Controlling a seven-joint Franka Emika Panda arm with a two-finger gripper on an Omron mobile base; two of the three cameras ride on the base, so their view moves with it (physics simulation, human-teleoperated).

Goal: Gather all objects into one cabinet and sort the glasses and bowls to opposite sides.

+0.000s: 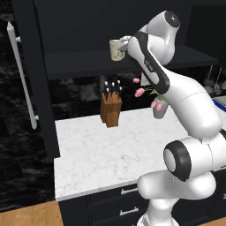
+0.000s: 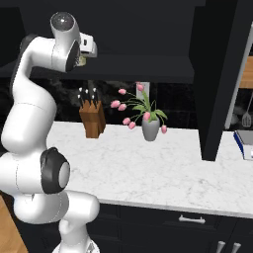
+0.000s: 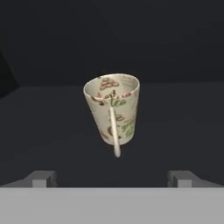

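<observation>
A cream mug point(image 3: 112, 111) is seen standing upright on the dark shelf point(image 1: 79, 59) of the cabinet point(image 1: 39, 88), its handle turned toward the gripper point(image 3: 112, 177). The gripper is spread wide, just before the mug, and nothing is held. For a good grasp, the fingers should be brought evenly around the mug body, and closed only when the mug is centred between them.
</observation>
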